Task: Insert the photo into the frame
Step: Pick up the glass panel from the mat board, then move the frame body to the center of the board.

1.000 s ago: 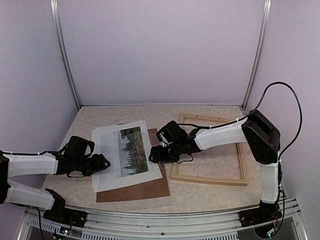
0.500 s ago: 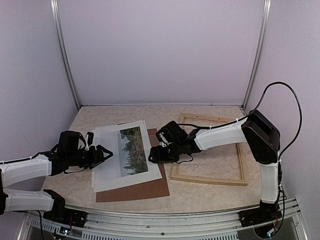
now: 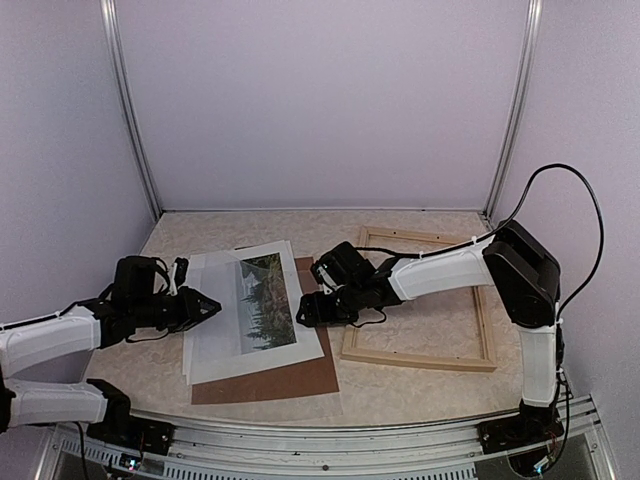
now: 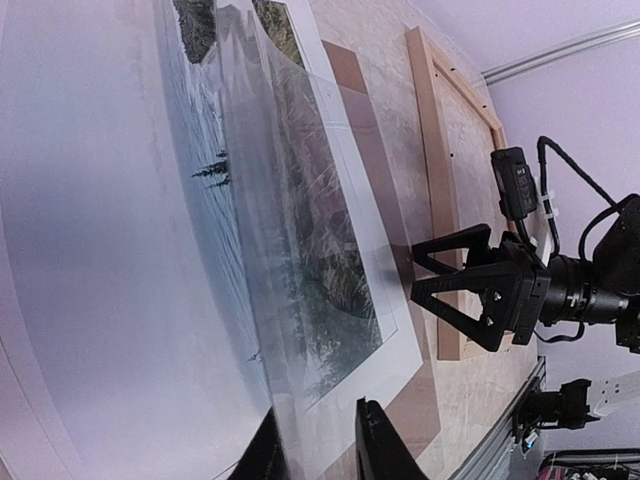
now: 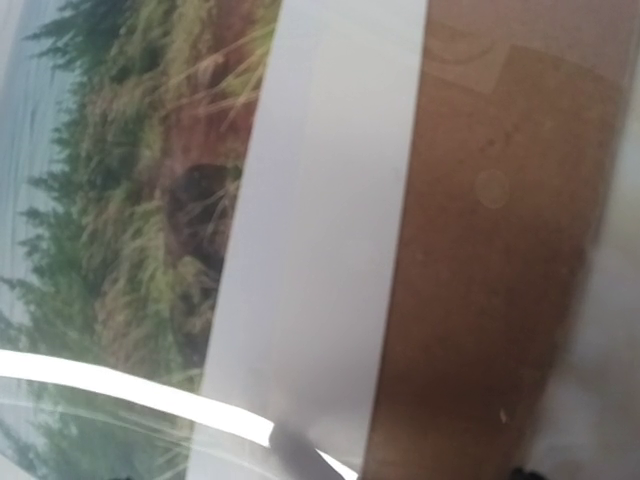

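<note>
Photo (image 3: 262, 300): white-bordered landscape print of dark evergreens. It lies flat on the left half of the desk (image 3: 420, 395), on top of loose white sheets (image 3: 196, 272) and a flat brown hardboard backing board (image 3: 290, 378). Its long sides run near to far, skewed slightly. In the left wrist view a clear sheet (image 4: 290, 180) seems to lie over the print, but this is not certain.

Frame (image 3: 418, 359): thin pale wood, rectangular, flat on the desk to the right of the print. Its left rail is just beside the brown board. Nothing is inside it.

Left gripper (image 3: 208, 305): at the print's left edge, pointing right. Jaws narrow above the stack's edge. I cannot tell whether they pinch, or which sheet.

Right gripper (image 3: 303, 309): over the print's right border, between print and frame. Jaws spread wide, holding nothing.

Judgement: the print has to travel right, broadside, to reach the frame. Both arms flank it, and the right arm is nearer the frame. Risk: lifting the wrong layer.
</note>
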Motion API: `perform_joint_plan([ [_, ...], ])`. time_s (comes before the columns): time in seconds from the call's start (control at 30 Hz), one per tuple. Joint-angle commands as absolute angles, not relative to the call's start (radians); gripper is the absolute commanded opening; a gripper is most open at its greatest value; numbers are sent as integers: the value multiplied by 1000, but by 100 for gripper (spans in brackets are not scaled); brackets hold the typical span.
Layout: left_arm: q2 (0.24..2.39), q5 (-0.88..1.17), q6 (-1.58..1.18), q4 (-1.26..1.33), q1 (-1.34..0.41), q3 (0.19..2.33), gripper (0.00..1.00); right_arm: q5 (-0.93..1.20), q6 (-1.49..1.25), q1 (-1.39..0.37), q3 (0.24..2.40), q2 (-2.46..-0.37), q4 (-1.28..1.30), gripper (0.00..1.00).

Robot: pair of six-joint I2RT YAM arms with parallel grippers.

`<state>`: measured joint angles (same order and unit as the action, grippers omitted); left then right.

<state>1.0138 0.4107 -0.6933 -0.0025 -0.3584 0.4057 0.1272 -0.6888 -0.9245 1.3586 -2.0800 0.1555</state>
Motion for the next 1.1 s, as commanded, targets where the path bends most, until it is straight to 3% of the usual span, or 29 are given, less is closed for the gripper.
perform_joint_plan([
  [0.0, 1027, 441, -673, -31, -353, 436, 17, 151, -672, -926, 1344, -2101, 231, 80],
  [0.17, 1014, 410, -653, -76, -352, 475, 0, 132, -647, -912, 1344, -2070, 247, 84],
  [0.63, 930, 376, -611, -239, -342, 701, 0, -47, -546, -804, 1268, -1818, 354, 90],
  [1.07, 930, 378, -557, -296, -344, 864, 0, -124, -480, -767, 1373, -1992, 402, 85],
])
